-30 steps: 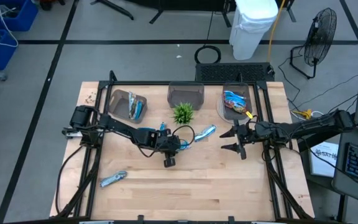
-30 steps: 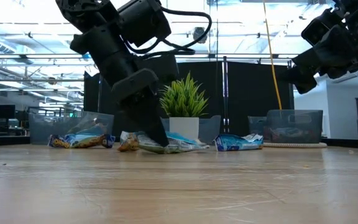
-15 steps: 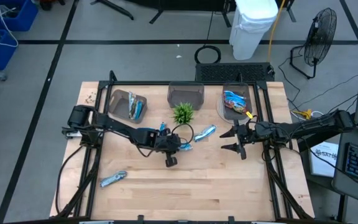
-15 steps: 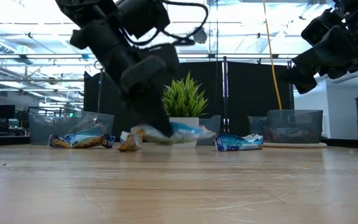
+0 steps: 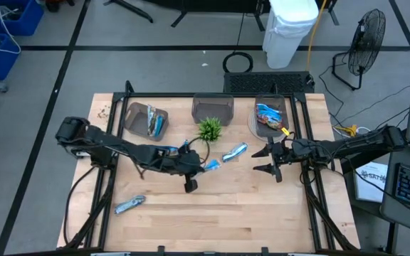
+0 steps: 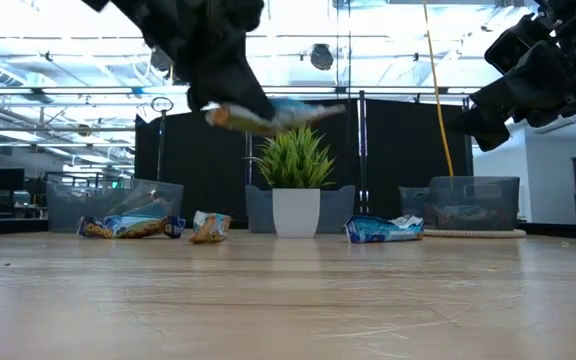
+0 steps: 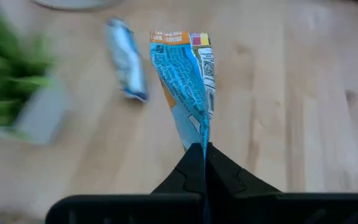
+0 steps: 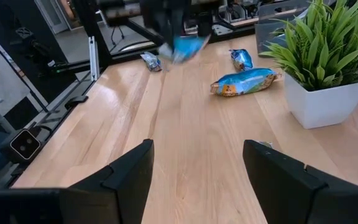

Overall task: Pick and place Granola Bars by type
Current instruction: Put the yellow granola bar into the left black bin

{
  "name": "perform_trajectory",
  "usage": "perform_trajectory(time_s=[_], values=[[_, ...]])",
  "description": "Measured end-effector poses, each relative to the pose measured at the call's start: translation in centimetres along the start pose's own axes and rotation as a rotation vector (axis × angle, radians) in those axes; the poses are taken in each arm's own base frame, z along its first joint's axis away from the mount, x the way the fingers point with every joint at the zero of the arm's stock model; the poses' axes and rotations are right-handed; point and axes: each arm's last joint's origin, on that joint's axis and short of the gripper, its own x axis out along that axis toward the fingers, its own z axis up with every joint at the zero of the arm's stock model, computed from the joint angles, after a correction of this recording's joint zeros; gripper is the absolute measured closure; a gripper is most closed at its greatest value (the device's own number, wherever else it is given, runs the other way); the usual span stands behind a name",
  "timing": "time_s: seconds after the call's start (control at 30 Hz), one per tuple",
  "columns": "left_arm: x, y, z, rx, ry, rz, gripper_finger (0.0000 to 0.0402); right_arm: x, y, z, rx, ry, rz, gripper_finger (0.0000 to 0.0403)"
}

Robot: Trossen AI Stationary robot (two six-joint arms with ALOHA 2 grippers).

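My left gripper (image 7: pixel 204 157) is shut on a blue-and-white granola bar (image 7: pixel 185 81), held above the table's middle (image 5: pixel 211 164) in front of the small green plant (image 5: pixel 209 129). The low view shows this bar (image 6: pixel 268 113) up at the height of the plant's top. A second blue bar (image 5: pixel 235 151) lies flat on the table to its right, and a silvery-blue one (image 5: pixel 130 205) lies near the front left. My right gripper (image 5: pixel 270 160) waits open at the right side, its fingers (image 8: pixel 129 174) around nothing. My left gripper pinches the wrapper's narrow near end (image 7: pixel 199 134) between its two shut fingers. The fingers slant down from the table's left and lie along the bar. The bar sticks out ahead of the fingertips, roughly level and clear of the table.
Three bins stand along the far edge: the left one (image 5: pixel 146 119) and the right one (image 5: pixel 269 117) hold bars, while the middle one (image 5: pixel 213 108) stands behind the plant. More bars lie on the table by the plant (image 6: pixel 208 226) (image 6: pixel 383 229). Bare wood stretches along the near edge.
My left gripper has risen from the table with the blue bar and tipped toward level. The bar lay on the wood beside the plant a second ago and is now lifted clear, up at the height of the plant's top. The arm has moved almost straight up.
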Motion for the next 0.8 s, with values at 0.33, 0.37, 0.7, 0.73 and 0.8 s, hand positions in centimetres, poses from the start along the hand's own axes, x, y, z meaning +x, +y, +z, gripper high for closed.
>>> perform_trajectory(time_s=[0.33, 0.37, 0.7, 0.73, 0.8], values=[[-6.6, 1.1, 1.6, -0.115, -0.127, 0.196, 0.0401, 0.0, 0.0, 0.0, 0.0, 0.001, 0.0, 0.0165], [-7.3, 1.2, 1.9, -0.115, -0.131, 0.217, 0.0401, 0.0, 0.0, 0.0, 0.0, 0.001, 0.0, 0.0165], [-14.3, 4.1, 4.8, -0.194, -0.073, 0.427, 0.0401, 0.0, 0.0, 0.0, 0.0, -0.001, 0.0, 0.0165], [-15.1, 4.6, 5.0, -0.214, -0.086, 0.445, 0.0401, 0.0, 0.0, 0.0, 0.0, -0.001, 0.0, 0.0165], [-16.4, 5.4, 5.2, -0.25, -0.106, 0.475, 0.0401, 0.0, 0.0, 0.0, 0.0, -0.001, 0.0, 0.0165]])
